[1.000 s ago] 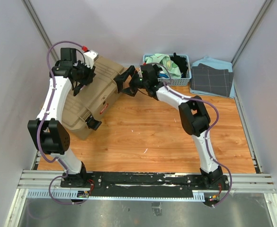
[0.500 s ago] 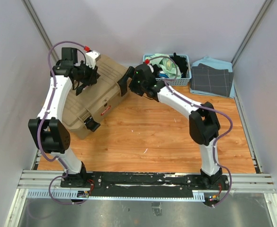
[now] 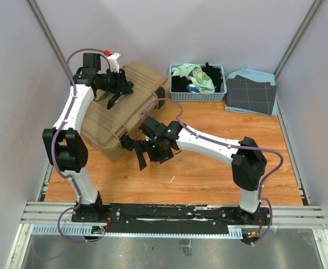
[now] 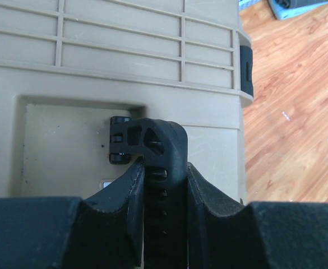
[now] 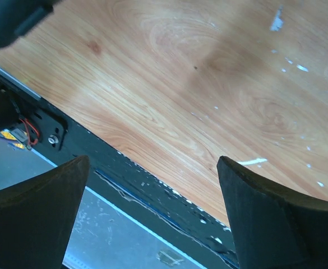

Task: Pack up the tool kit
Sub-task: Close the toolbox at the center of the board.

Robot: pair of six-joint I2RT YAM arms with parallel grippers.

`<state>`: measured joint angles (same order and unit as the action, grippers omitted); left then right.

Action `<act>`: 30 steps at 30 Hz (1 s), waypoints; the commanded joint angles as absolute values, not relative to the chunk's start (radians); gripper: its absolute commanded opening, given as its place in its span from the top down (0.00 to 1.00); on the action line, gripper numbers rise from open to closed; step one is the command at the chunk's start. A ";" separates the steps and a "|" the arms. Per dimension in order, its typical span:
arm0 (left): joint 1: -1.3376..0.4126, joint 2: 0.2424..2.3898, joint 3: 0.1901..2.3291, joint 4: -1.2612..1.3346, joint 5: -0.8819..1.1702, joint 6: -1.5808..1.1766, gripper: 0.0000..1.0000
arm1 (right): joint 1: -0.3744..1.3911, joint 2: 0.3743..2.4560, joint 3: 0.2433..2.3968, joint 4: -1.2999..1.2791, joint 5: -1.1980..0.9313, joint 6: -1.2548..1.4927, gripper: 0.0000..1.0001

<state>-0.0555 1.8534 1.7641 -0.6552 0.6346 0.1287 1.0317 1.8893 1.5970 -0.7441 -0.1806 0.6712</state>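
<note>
Toolbox sits on the far left of the table, set at an angle to the table edges, lid side up; left gripper is over its top, narrow, clamped on the black handle; left wrist view shows both fingers pressed on either side of the handle, which stands up from the recess in the tan lid; 2 black latches show on the box's side; right gripper is low at the box's near right corner, jaws wide, nothing held; right wrist view shows only bare wood and the black rail between its fingers; cannot tell if it touches the box; basket with cloths at far centre; folded cloths at far right.
</note>
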 commanded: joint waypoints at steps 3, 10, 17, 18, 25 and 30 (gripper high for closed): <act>-0.095 2.002 1.688 -0.720 0.675 0.019 1.00 | 0.994 1.724 1.468 -0.700 -0.138 0.609 0.02; -0.101 2.026 1.766 -0.861 0.622 0.229 1.00 | 0.914 1.629 1.430 -0.687 -0.075 0.407 0.02; -0.139 2.033 1.859 -0.940 0.527 0.445 1.00 | 0.763 1.631 1.574 -0.688 -0.138 0.330 0.02; -0.148 2.036 1.869 -0.945 0.513 0.464 1.00 | 0.746 1.638 1.606 -0.686 -0.140 0.318 0.02; -0.166 2.106 2.009 -0.955 0.523 0.444 1.00 | 0.682 1.675 1.661 -0.682 -0.237 0.246 0.02; -0.178 2.115 2.138 -0.957 0.577 0.461 1.00 | 0.677 1.617 1.592 -0.620 -0.222 0.159 0.02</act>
